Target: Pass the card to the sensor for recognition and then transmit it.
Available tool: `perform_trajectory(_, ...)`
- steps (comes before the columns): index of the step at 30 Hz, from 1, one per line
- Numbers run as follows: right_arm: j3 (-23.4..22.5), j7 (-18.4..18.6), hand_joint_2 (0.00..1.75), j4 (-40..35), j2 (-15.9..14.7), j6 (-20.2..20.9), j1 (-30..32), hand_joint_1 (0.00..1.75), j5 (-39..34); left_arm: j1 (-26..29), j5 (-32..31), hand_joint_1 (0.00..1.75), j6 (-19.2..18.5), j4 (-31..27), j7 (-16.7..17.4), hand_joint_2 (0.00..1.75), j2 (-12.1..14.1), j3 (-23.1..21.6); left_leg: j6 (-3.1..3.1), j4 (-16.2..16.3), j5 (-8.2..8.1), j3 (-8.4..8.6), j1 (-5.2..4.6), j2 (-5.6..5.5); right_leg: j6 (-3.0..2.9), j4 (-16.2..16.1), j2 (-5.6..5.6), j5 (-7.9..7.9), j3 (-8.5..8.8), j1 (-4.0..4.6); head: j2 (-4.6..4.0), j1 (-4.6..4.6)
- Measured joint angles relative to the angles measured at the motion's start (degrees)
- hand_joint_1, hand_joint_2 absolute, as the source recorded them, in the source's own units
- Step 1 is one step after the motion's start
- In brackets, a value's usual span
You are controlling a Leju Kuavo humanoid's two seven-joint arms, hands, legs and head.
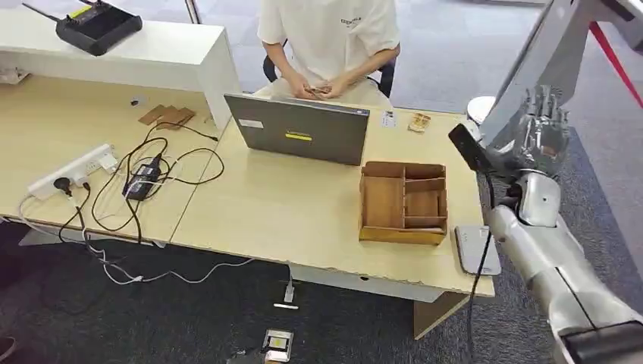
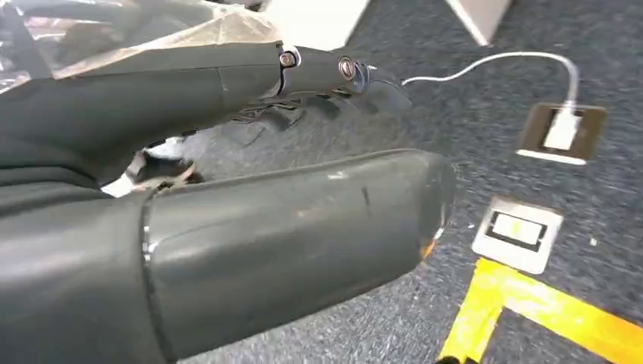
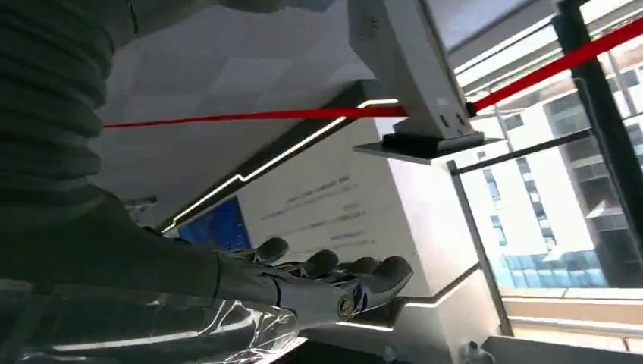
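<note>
Card: not made out for certain. Something small is held in the person's hands (image 1: 318, 91), beyond the tray (image 1: 402, 236) and behind the laptop (image 1: 299, 130); whether it is the card cannot be told.
Sensor: taken to be the grey pad (image 1: 478, 249), lying flat on the worktop (image 1: 288, 220) just beside the tray, on the robot's right.
Right hand (image 1: 542, 129): raised above and to the right of the tray; the fingers (image 3: 326, 265) are stretched out and apart, and nothing is held.
Left hand (image 2: 227, 227): hung over the floor, far from the tray; the fingers (image 2: 334, 72) are extended and nothing is held.
Risk, handover: with the card not in hand, a thin card could be dropped if it is taken with the fingers too wide.
Risk, reach: the tray or pad could be knocked as the raised arm is lowered, since both lie close under it.
Risk, reading: recognition could fail if the card is held tilted or well apart from the pad.
Counts: one person, one laptop, one tray, one pad, two robot hands.
</note>
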Motion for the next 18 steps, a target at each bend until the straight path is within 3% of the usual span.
perform_trajectory(8, -17.40, -1.87, 1.75, -3.73, -7.51, -0.04, 11.20, 0.00, 3.43, 0.21, 4.13, 0.00, 1.31, -0.26, 2.10, 0.00, 1.27, -2.32, 0.00, -0.02, -0.02, -0.01, 0.00, -0.10, 0.00, -0.02, -0.02, -0.01, 0.00, -0.01, 0.00, -0.09)
perform_trajectory(18, -38.17, -3.58, 1.75, -2.40, -9.39, -0.04, 23.05, 0.00, 4.42, 0.36, 6.43, 0.00, 2.08, -0.55, 3.06, 0.00, 1.71, -4.92, 0.00, -0.05, -0.03, -0.02, -0.02, -0.10, 0.02, -0.01, -0.04, -0.02, -0.01, 0.01, 0.00, -0.04)
